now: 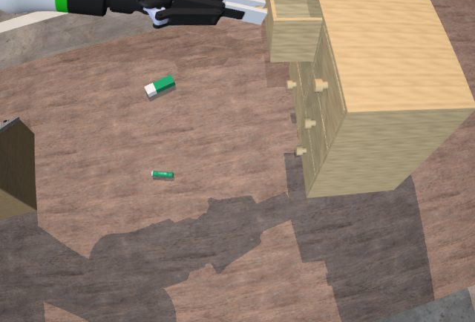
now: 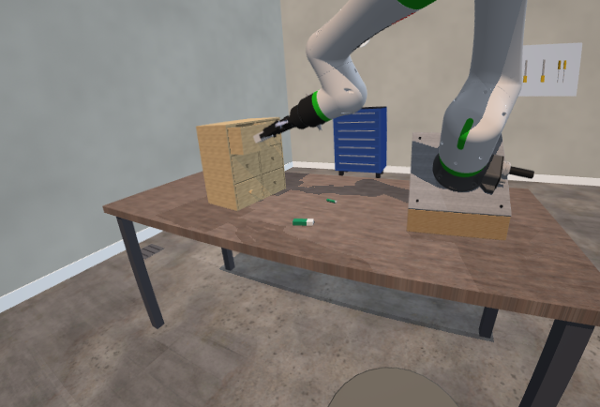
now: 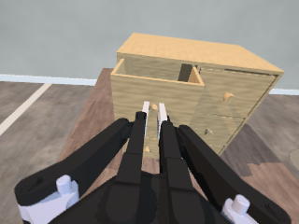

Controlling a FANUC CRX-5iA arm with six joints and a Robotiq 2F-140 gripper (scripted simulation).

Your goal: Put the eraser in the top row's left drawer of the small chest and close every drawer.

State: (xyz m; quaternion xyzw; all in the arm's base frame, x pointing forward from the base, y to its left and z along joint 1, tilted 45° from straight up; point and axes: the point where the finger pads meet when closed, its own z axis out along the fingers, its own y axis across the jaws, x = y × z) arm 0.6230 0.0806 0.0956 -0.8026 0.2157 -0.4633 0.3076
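The small wooden chest (image 1: 383,61) stands at the right of the table, and it also shows in the exterior view (image 2: 239,162). Its top-row left drawer (image 1: 293,15) is pulled partly out and looks empty inside in the wrist view (image 3: 156,89). My gripper (image 1: 263,10) is shut on that drawer's knob, which is mostly hidden between the fingertips. The other drawers sit flush. The eraser (image 1: 159,85) (image 2: 303,221), green with a white end, lies flat on the table well away from the chest.
A small green cylinder (image 1: 162,173) (image 2: 331,200) lies on the table nearer the front. The robot's base block (image 2: 457,199) stands on the table opposite the chest, its corner at the left edge (image 1: 15,165). A blue tool cabinet (image 2: 360,140) stands behind the table.
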